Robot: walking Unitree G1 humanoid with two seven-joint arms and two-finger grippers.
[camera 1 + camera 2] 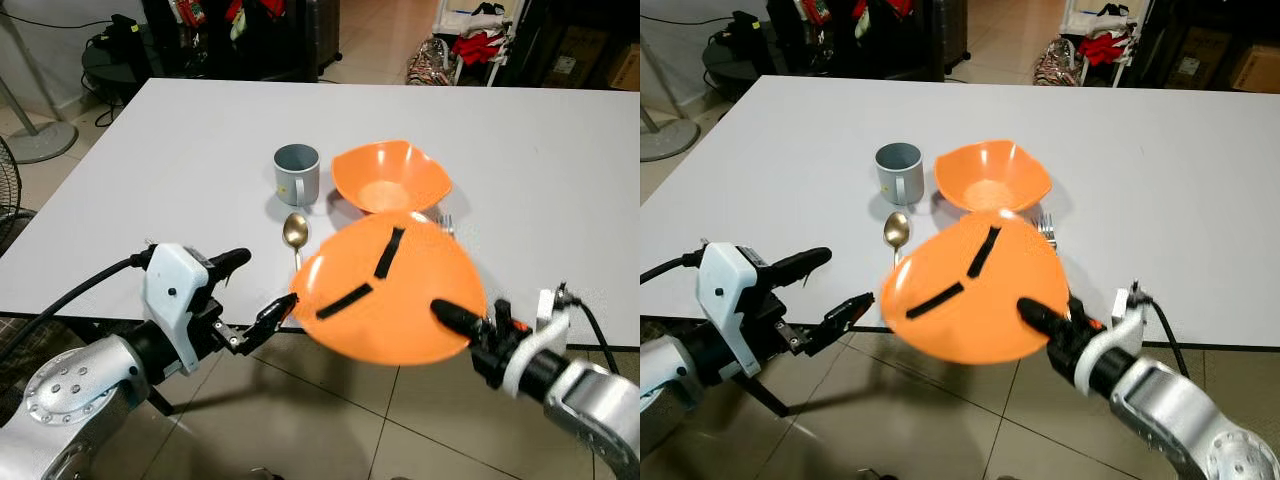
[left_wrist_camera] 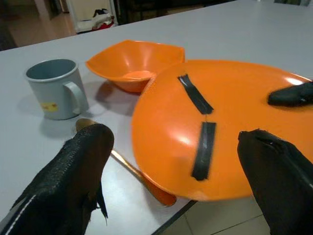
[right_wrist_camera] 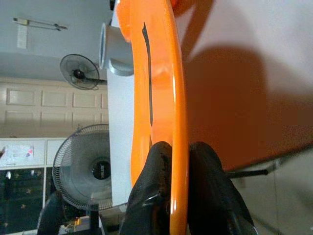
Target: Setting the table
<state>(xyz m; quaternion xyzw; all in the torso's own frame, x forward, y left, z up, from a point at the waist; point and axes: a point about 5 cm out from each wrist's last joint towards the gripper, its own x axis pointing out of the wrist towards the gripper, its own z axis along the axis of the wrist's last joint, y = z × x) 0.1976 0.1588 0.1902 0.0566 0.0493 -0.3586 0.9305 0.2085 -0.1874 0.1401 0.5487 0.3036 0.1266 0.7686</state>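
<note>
An orange plate (image 1: 385,290) with two black tape strips hangs over the table's near edge, tilted, with my right gripper (image 1: 458,322) shut on its near right rim. In the right wrist view the fingers (image 3: 156,186) pinch the plate's rim (image 3: 177,122) edge-on. My left gripper (image 1: 258,290) stands open just left of the plate, both its fingertips (image 2: 83,161) on that side of it without touching. Behind the plate on the white table (image 1: 180,150) are an orange bowl (image 1: 390,177), a grey mug (image 1: 297,173), a gold spoon (image 1: 295,232) and a fork (image 1: 446,221), partly hidden.
The table's far half is bare. Beyond it stand dark furniture and a rack with red clothes (image 1: 478,45). A floor fan (image 1: 8,200) is at the left. Tiled floor (image 1: 330,420) lies under the near edge.
</note>
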